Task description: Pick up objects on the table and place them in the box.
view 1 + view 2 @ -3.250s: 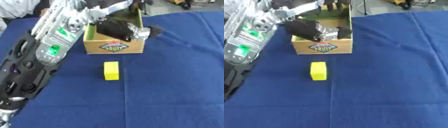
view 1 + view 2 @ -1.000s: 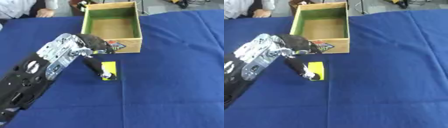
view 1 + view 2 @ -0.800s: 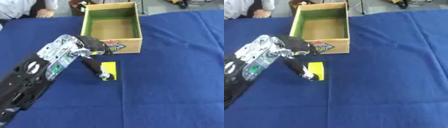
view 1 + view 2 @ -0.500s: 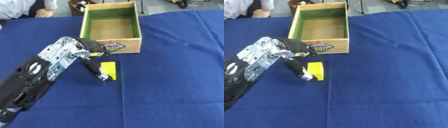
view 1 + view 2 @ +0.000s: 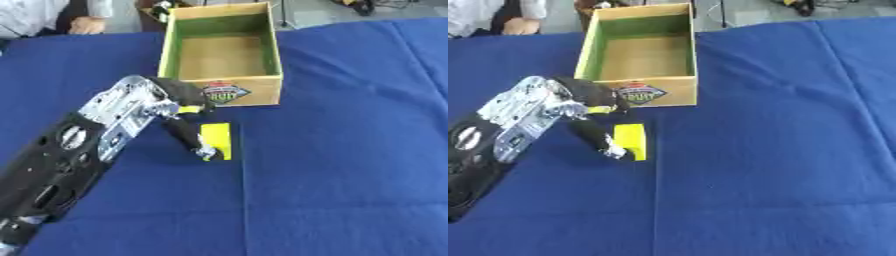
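A: Why's our left hand (image 5: pixel 179 117) down there?
B: We're about to pinch the yellow block (image 5: pixel 217 140), which lies on the blue cloth (image 5: pixel 350 150) just in front of the box (image 5: pixel 224 52), to lift it in.

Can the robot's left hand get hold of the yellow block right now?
Probably yes. The left hand is already down at the yellow block, its fingers against the block's left side, and nothing lies between them on the blue cloth.
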Controlling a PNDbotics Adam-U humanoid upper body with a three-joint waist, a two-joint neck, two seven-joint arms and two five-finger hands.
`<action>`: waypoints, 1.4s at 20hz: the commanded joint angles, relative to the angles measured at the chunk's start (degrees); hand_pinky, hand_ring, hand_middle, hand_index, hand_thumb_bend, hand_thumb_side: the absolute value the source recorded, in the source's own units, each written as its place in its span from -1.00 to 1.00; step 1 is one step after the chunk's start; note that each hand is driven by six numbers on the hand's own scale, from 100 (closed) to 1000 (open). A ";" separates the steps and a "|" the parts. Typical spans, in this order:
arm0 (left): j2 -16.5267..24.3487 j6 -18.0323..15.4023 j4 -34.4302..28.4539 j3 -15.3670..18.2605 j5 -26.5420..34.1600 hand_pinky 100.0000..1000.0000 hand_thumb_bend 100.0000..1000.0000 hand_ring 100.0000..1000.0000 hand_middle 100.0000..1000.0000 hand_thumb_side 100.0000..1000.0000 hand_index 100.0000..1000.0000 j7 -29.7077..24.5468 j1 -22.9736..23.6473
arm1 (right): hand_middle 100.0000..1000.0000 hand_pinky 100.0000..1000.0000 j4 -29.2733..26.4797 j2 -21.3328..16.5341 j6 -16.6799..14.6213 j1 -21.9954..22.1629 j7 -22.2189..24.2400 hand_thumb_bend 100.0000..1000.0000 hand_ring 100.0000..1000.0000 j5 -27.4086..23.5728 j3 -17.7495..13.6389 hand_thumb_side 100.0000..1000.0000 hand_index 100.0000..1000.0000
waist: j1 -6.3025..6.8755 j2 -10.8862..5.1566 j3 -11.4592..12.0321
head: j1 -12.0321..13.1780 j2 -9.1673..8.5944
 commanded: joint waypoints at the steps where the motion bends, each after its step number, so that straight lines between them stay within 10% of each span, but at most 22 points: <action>1: 0.19 0.00 0.38 0.97 -0.69 0.21 0.42 0.49 0.40 0.73 0.84 0.95 -0.79 | -0.06 0.25 -0.79 -0.89 0.13 -0.44 0.02 -1.00 0.32 -0.30 -0.58 0.74 0.38 | -0.21 -1.00 -0.16 | 0.26 -0.65; 16: -1.13 -0.68 0.03 -0.27 0.43 -0.13 0.39 0.27 0.14 0.57 0.55 6.12 -0.66 | -0.06 0.26 -0.79 -0.69 0.35 -0.48 0.09 -1.00 0.32 -0.20 -0.66 0.74 0.38 | -0.16 -0.59 -0.25 | 0.33 -0.62; 28: -0.93 -0.45 -0.71 -1.30 -3.89 -0.50 -0.49 0.00 -0.12 0.26 0.31 10.38 -0.87 | -0.06 0.26 -0.79 -0.63 0.72 -0.42 0.19 -1.00 0.33 -0.20 -0.61 0.73 0.38 | -0.06 -0.49 -0.23 | 0.32 -0.57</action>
